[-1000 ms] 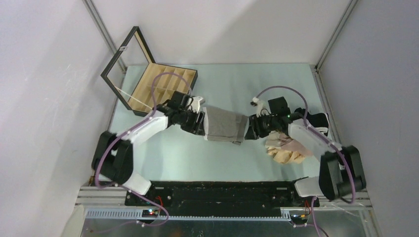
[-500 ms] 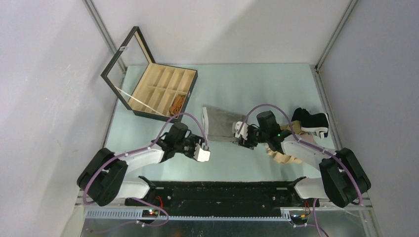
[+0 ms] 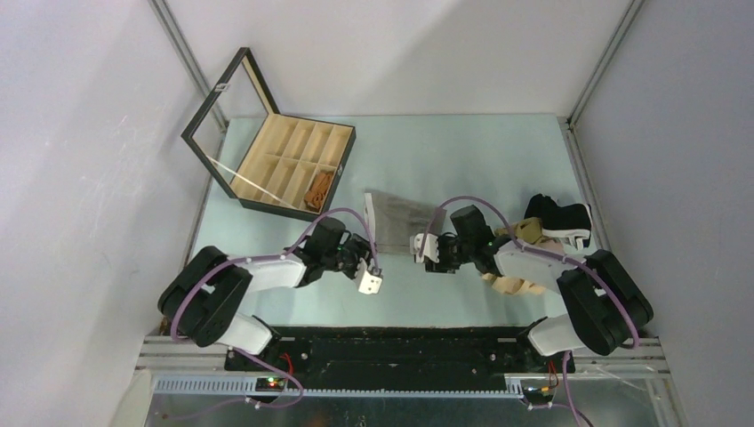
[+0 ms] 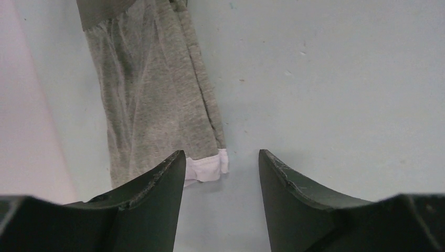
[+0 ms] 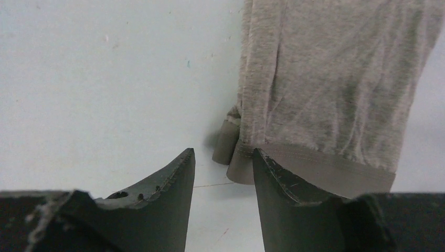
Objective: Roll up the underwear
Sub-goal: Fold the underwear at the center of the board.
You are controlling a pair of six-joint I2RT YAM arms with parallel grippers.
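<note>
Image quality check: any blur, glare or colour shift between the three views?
Top external: even soft light, no glare, sharp. Left wrist: grey underwear crisp, left tool a dark underexposed silhouette. Right wrist: same cloth reads warmer, brownish; right tool equally dark.

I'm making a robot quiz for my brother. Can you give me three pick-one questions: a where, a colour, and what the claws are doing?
1. Where is the rust-brown underwear? A in a gripper; B in the wooden box; C nowhere in view.
2. What colour underwear lies flat before both grippers? A black; B pink; C grey.
3. How are the left gripper and right gripper? A both open; B both shut; C one shut.
Answers: 1 B, it sits in a compartment. 2 C, both wrist views show grey underwear. 3 A, each gap is wide and empty.
</note>
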